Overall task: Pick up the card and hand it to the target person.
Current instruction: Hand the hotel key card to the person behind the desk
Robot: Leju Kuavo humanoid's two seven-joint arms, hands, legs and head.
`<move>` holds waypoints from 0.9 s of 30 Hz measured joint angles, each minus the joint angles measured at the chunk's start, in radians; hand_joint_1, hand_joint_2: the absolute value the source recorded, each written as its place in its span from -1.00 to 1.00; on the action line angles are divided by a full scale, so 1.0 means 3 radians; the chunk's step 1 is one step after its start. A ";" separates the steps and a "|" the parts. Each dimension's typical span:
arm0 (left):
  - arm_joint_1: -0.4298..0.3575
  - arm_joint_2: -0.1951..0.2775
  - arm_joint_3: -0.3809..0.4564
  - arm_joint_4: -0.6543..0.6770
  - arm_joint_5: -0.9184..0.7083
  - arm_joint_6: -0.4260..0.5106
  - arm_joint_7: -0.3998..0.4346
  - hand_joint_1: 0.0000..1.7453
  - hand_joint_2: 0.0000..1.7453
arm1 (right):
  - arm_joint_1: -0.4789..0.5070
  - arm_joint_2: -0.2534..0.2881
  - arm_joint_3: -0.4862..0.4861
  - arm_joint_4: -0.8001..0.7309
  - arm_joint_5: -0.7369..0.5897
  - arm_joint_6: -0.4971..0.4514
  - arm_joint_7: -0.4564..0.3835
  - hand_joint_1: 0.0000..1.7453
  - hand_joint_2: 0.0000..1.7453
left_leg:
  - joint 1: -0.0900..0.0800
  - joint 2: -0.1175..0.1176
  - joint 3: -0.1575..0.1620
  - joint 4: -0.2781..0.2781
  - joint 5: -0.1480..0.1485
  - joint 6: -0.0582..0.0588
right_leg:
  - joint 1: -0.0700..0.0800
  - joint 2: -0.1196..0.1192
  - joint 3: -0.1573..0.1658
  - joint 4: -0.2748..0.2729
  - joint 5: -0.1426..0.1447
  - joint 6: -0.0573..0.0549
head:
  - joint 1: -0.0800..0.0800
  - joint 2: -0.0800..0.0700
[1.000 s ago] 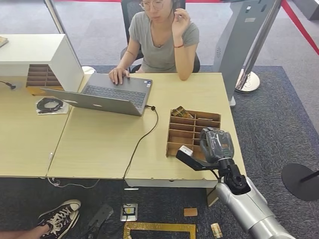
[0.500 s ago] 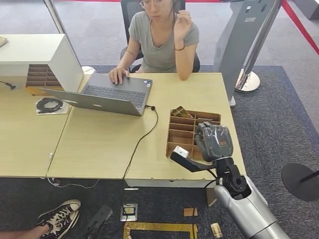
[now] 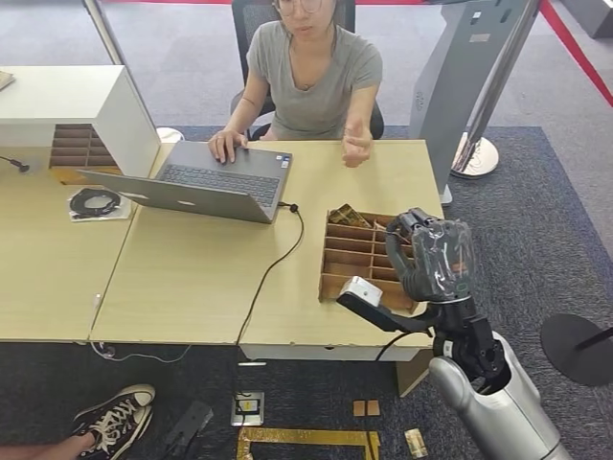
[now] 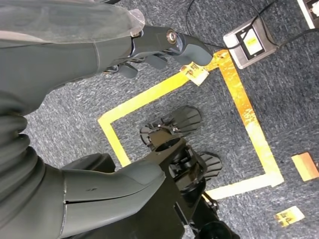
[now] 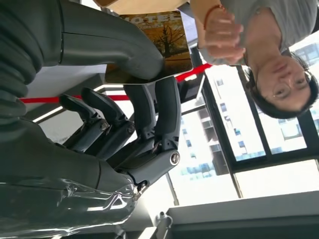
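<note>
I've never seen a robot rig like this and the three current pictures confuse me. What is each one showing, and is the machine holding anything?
It is a two-legged humanoid robot with two silver arms that end in many-fingered hands. The head view looks down from high on its body at a wooden desk. On the desk lie a laptop with its cable, and a brown divider box with cards in its slots. A person sits behind the desk, one hand on the laptop, the other raised.

The other two pictures come from cameras at the wrists and are turned around. In the right wrist view the right hand pinches a card between thumb and fingers, with the person beyond it. In the left wrist view the left hand hangs over carpet marked with yellow tape, holding nothing.
</note>
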 joint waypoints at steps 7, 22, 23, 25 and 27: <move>-0.0033 -0.0006 0.0000 0.0000 -0.0073 -0.0042 0.0001 -1.00 1.00 | -0.0218 0.0000 0.0026 0.0140 0.0016 -0.0015 -0.0163 1.00 1.00 | 0.0000 -0.0002 -0.0002 -0.0002 0.0001 0.0001 | 0.0000 -0.0002 0.0002 0.0001 0.0001 0.0000 | -0.0002 0.0000; -0.0222 -0.0089 -0.0035 0.0000 -0.0271 -0.0144 0.0139 -1.00 1.00 | -0.1510 0.0314 0.0245 0.1930 0.0108 0.0069 -0.0196 1.00 1.00 | 0.0000 -0.0009 -0.0008 0.0000 0.0007 0.0001 | 0.0000 -0.0009 0.0000 0.0003 0.0005 0.0000 | 0.0002 0.0000; -0.0228 -0.0093 -0.0037 0.0000 -0.0274 -0.0149 0.0139 -1.00 1.00 | -0.1573 0.0350 0.0272 0.2055 0.0118 0.0083 -0.0188 1.00 1.00 | 0.0000 -0.0009 -0.0008 0.0000 0.0007 0.0001 | 0.0000 -0.0009 -0.0001 0.0003 0.0005 0.0000 | 0.0000 0.0000; -0.0239 -0.0099 -0.0047 0.0000 -0.0278 -0.0152 0.0140 -1.00 1.00 | -0.1680 0.0424 0.0323 0.2308 0.0125 0.0103 -0.0176 1.00 1.00 | 0.0001 -0.0009 -0.0008 0.0000 0.0007 0.0001 | 0.0000 -0.0010 -0.0002 0.0003 0.0005 0.0000 | -0.0002 0.0000; -0.0246 -0.0102 -0.0057 0.0000 -0.0279 -0.0152 0.0141 -1.00 1.00 | -0.1751 0.0490 0.0361 0.2522 0.0102 0.0140 -0.0191 1.00 1.00 | 0.0001 -0.0011 -0.0009 0.0000 0.0007 0.0001 | 0.0000 -0.0012 -0.0002 0.0003 0.0004 0.0000 | -0.0002 0.0000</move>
